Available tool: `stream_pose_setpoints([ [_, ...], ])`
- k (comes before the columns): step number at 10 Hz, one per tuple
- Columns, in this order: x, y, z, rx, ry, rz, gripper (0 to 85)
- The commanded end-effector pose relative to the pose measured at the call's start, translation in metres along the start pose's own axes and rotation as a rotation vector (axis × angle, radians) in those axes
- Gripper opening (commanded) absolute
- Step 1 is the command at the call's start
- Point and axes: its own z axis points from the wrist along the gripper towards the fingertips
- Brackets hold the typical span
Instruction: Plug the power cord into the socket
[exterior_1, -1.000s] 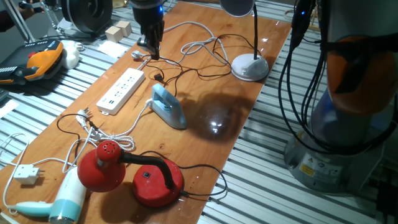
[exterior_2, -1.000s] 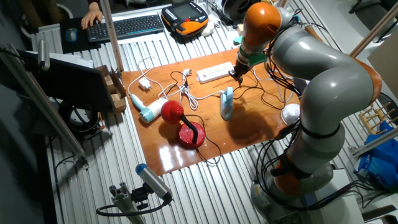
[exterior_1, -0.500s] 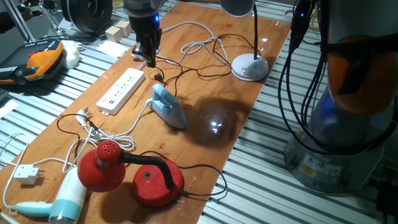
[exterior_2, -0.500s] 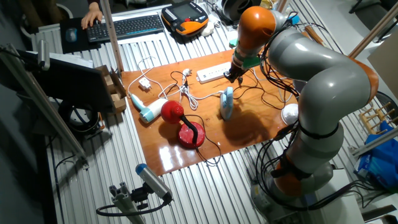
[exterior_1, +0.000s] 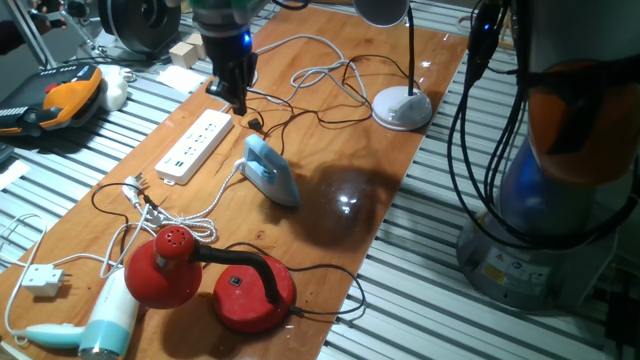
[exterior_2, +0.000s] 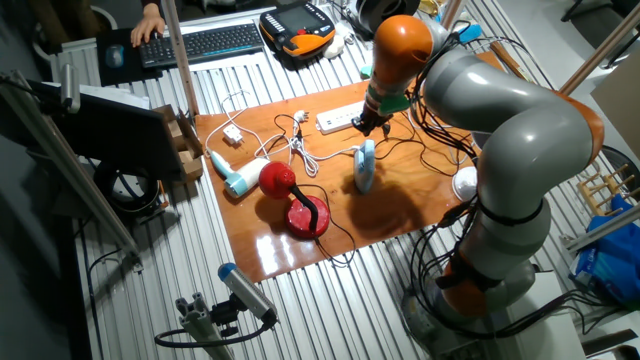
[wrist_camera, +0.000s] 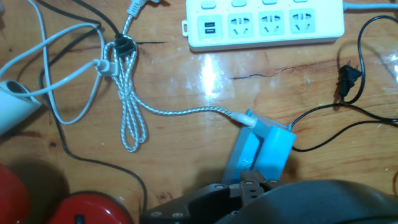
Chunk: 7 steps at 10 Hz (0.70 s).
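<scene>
- My gripper (exterior_1: 238, 98) hangs above the far end of the socket (exterior_1: 195, 145); the jaws are shut, and I see nothing between them.
- In the hand view the fingers show partly at the bottom edge, along with a dark housing.
- The power cord (wrist_camera: 323, 124) lies on the table (exterior_1: 340, 160) on the wood below the socket in that view, its small black plug (wrist_camera: 348, 79) just off the strip's end, apart from it.
- The socket's top edge runs out of the hand view.
- The blue iron (wrist_camera: 264, 149) sits just ahead of the housing, partly hidden by it.
- From the other fixed view the gripper's fingertips show above the socket.
</scene>
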Motion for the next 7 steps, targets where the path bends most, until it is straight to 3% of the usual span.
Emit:
stream_pose_setpoints([
  [1, 0.000, 0.003, 0.001, 0.003, 0.000, 0.007, 0.0],
  [7, -0.004, 0.014, 0.005, 0.014, -0.003, 0.051, 0.0],
])
